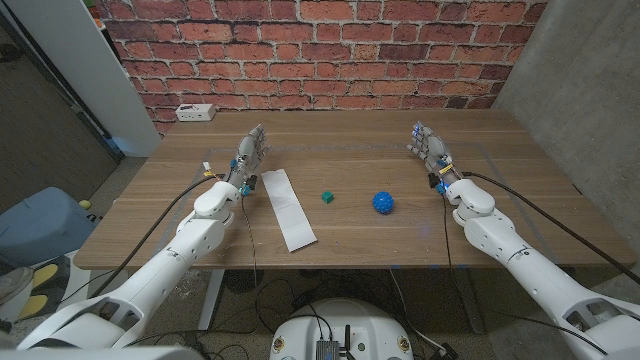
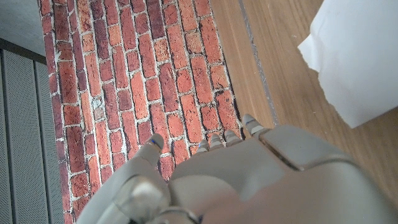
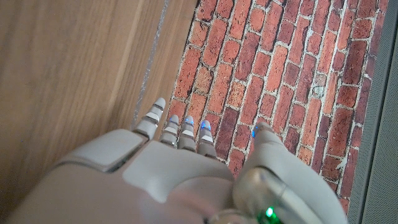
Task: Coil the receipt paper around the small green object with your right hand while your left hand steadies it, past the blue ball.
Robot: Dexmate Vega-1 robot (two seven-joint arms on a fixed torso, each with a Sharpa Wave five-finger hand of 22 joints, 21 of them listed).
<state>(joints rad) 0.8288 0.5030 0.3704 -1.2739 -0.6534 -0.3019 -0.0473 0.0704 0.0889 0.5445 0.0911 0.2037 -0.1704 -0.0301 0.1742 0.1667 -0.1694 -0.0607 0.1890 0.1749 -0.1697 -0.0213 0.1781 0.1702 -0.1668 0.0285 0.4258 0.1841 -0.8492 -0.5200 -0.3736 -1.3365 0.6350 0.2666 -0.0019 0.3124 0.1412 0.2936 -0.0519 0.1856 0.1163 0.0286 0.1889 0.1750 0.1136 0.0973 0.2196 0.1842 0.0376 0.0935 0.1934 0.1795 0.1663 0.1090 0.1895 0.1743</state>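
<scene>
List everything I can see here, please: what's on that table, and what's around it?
Strip of white receipt paper: one, white, lying flat on the table beside the left hand.
Small green cube-like object: one, green, mid-table, between the paper and the ball.
Spiky blue ball: one, blue, right of the green object.
White power strip: one, white, at the table's far left corner by the wall.
Wooden table: one, light brown.
Red brick wall: one, behind the table.
Blue bin-like object: one, on the floor left of the table.
Left hand: one, grey-white, holding nothing, next to the paper.
Right hand: one, grey-white, holding nothing, beyond the ball on the right.
</scene>
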